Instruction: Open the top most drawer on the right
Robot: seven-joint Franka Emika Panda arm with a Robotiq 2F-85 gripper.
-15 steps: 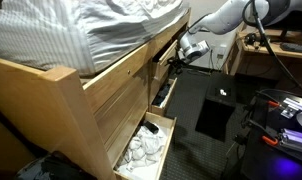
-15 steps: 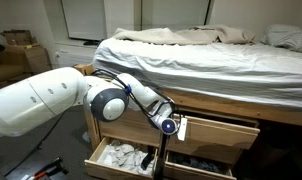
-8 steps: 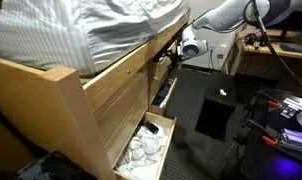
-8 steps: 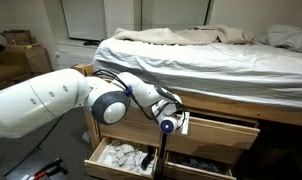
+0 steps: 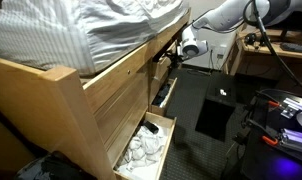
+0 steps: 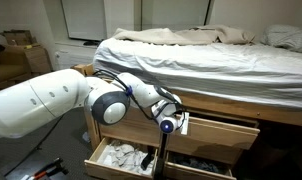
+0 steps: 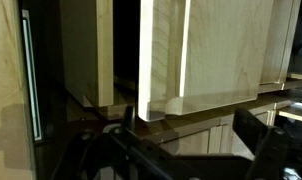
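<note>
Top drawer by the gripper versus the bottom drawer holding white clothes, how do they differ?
The top drawer is only partly out, contents hidden; the bottom drawer is pulled far out, showing white clothes. The top drawer is at the gripper; the bottom drawer lies apart from it. Both are light wood.

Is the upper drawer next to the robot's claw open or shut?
Partly open: in an exterior view the drawer front juts out past the bed frame, with the claw at its near edge.
</note>
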